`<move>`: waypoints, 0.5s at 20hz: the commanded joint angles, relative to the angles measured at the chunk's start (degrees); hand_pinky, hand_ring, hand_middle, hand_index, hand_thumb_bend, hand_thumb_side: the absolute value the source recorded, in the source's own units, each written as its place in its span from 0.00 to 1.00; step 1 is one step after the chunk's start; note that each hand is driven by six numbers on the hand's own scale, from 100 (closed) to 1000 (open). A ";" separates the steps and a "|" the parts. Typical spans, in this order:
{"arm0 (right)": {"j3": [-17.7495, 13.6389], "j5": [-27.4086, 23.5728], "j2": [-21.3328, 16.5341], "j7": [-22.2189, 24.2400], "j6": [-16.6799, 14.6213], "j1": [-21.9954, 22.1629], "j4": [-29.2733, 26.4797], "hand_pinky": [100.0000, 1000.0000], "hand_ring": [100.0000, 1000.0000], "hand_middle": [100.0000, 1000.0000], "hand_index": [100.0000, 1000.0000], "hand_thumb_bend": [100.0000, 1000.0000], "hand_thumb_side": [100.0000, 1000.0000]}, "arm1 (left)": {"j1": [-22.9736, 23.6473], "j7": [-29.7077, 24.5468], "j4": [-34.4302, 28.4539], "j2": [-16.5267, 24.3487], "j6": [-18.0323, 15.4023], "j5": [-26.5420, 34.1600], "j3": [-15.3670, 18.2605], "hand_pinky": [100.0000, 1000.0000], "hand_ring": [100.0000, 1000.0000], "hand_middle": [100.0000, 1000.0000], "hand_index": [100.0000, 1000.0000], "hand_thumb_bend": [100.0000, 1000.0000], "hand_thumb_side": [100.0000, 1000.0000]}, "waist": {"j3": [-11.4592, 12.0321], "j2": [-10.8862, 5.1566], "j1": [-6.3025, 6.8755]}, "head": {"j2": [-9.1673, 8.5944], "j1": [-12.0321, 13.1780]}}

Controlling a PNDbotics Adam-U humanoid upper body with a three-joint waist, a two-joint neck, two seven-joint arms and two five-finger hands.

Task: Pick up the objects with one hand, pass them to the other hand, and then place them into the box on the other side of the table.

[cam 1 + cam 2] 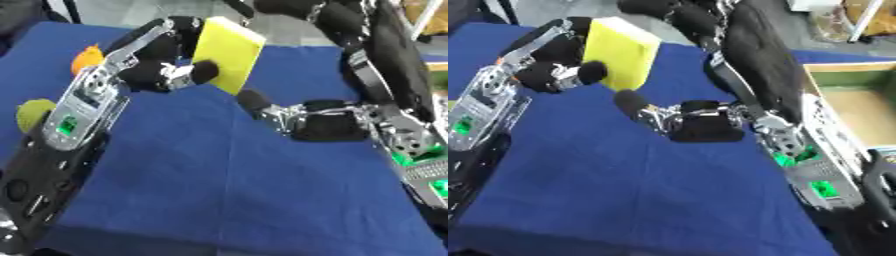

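A yellow rectangular block (229, 52) is held upright above the blue table, with my left hand (166, 70) curled round its left side, thumb on the near face. My right hand (302, 117) lies just right of the block, its fingers stretched toward it, one dark fingertip (253, 99) close under the block's lower edge. I cannot tell whether that fingertip touches the block. An orange object (85, 58) and a yellow-green object (35, 110) sit on the cloth at the left, partly hidden behind my left arm.
An open box (859, 102) with a tan rim and greenish inside stands at the right edge of the table. The blue cloth (227, 190) covers the table to its far edge.
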 commanded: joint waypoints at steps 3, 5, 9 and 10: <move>-0.44 -0.12 -0.69 5.27 -0.48 -0.90 -1.20 0.73 0.67 0.66 0.78 0.35 0.33 | -1.34 -0.25 -1.17 1.27 0.26 0.60 0.00 0.68 0.57 0.50 0.61 0.48 0.32 | 0.04 -0.33 0.15 | -0.40 0.07; -0.55 -0.27 -0.64 6.45 -0.46 -0.91 -1.20 0.73 0.67 0.66 0.78 0.35 0.33 | -1.39 -0.26 -1.31 1.19 0.36 0.77 -0.03 0.68 0.57 0.50 0.61 0.48 0.32 | 0.06 -0.34 0.15 | -0.40 0.06; -0.59 -0.61 -0.62 7.84 -0.06 -0.78 -1.06 0.73 0.67 0.66 0.78 0.35 0.34 | -1.48 -0.21 -1.65 1.12 0.56 1.40 -0.03 0.68 0.57 0.50 0.61 0.48 0.31 | 0.08 -0.33 0.16 | -0.47 0.03; -0.60 -0.61 -0.60 8.05 0.05 -0.75 -0.97 0.73 0.67 0.66 0.78 0.35 0.34 | -1.50 -0.21 -1.79 1.11 0.63 1.59 -0.04 0.68 0.57 0.50 0.61 0.48 0.31 | 0.09 -0.32 0.17 | -0.48 0.00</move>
